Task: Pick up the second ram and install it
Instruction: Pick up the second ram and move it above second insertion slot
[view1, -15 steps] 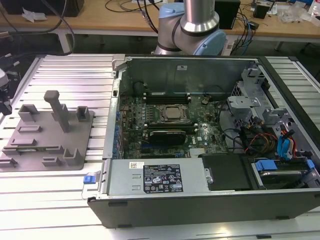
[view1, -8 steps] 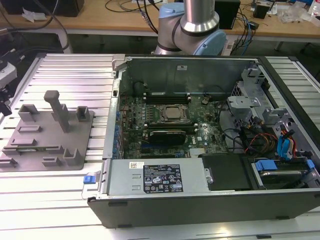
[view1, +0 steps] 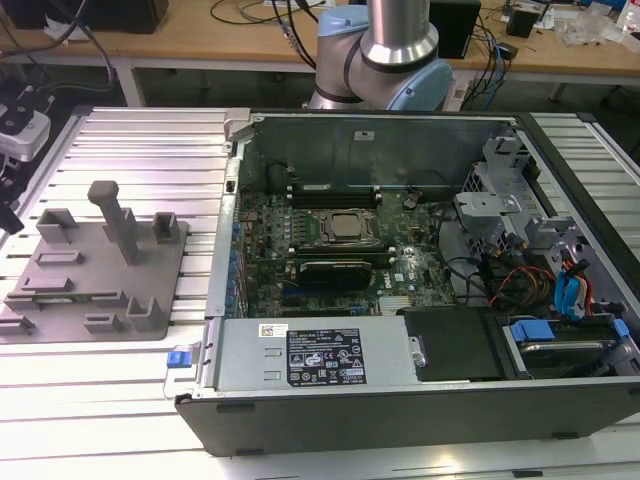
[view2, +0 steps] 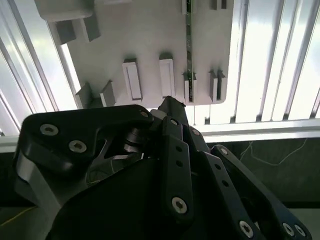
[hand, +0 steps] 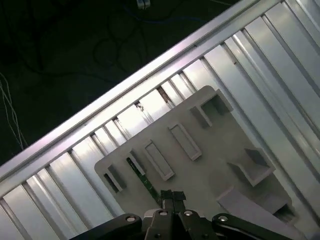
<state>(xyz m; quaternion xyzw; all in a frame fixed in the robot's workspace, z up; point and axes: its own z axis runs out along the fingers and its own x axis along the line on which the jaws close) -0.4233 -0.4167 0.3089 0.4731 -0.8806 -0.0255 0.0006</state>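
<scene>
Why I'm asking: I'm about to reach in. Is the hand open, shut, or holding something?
Hand: shut, holding nothing. The slim green circuit-board stick sits on the grey plastic tray.

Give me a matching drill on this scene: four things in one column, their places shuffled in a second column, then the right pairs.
Things
1. second ram
2. grey tray
3. CPU socket
4. robot arm

Places
A. in the middle of the motherboard, inside the open case
B. on the slatted table, at the exterior view's left of the case
C. resting on the grey tray
D. beyond the far wall of the case

Pairs: 1-C, 2-B, 3-A, 4-D
</scene>
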